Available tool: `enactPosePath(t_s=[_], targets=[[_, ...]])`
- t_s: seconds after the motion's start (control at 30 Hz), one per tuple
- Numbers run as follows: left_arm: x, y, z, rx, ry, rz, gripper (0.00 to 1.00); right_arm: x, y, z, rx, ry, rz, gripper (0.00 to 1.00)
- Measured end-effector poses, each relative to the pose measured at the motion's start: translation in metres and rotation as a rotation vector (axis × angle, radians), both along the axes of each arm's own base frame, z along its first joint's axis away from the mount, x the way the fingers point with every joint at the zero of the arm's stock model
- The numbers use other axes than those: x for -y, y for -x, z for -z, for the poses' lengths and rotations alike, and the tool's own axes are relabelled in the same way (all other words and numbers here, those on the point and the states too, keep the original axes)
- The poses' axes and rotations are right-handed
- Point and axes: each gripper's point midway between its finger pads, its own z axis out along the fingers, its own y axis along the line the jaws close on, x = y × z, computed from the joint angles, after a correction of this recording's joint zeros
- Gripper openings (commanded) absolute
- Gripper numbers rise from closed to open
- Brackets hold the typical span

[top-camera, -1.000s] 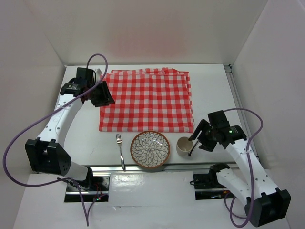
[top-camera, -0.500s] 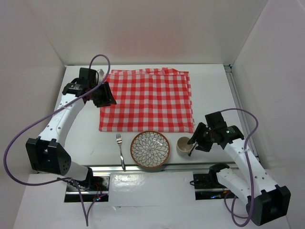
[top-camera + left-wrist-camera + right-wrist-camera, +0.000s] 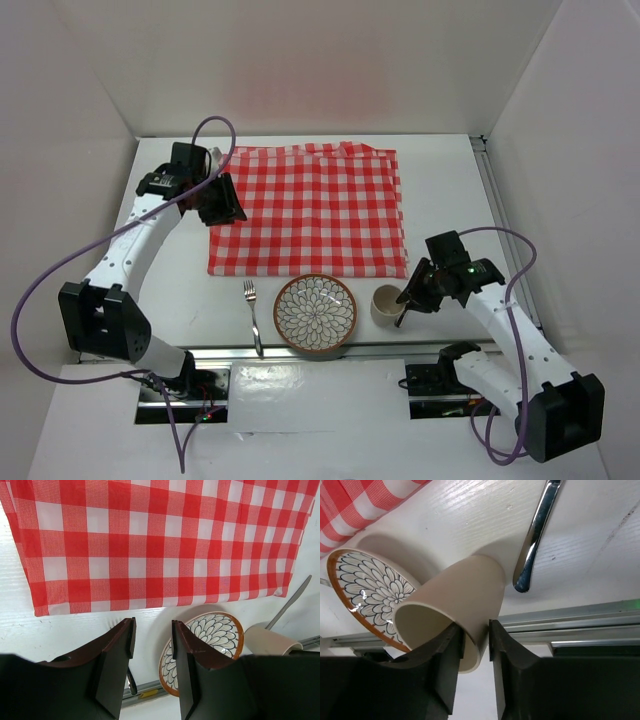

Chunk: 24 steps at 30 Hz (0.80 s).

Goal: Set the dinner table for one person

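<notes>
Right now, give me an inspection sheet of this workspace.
Surface: white tabletop, red-and-white checked cloth spread at the back.
Job's things: fork, patterned plate and beige cup in a row at the near edge; metal utensil beside the cup.
Clutter: nothing seen.
Hands: left hand open above the cloth's corner; right hand closing on the cup's rim.
Cables: purple cables looping off both arms.
Surroundings: white walls.

You have begun closing the right gripper (image 3: 408, 303) on the cup (image 3: 384, 306), fingers now astride its rim; your left gripper (image 3: 222, 203) has edged slightly rightward over the checked cloth (image 3: 310, 210) corner
</notes>
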Motion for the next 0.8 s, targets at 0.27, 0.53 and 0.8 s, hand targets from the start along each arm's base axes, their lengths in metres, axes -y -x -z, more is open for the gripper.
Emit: enactPosePath(t_s=[0.27,0.53,0.8], targets=[[0.000,-0.003,0.006,-0.013,-0.001,0.000,0.52,0.006,-0.005,0.001,0.008,0.027,0.045,0.06],[0.001,-0.005,0.012,-0.028,-0.003,0.001,0.52,0.013,-0.021,-0.040,0.073,0.070,0.070,0.00],[0.003,-0.009,0.019,-0.052,0.002,0.006,0.53,0.009,-0.106,-0.133,0.283,0.160,0.009,0.00]])
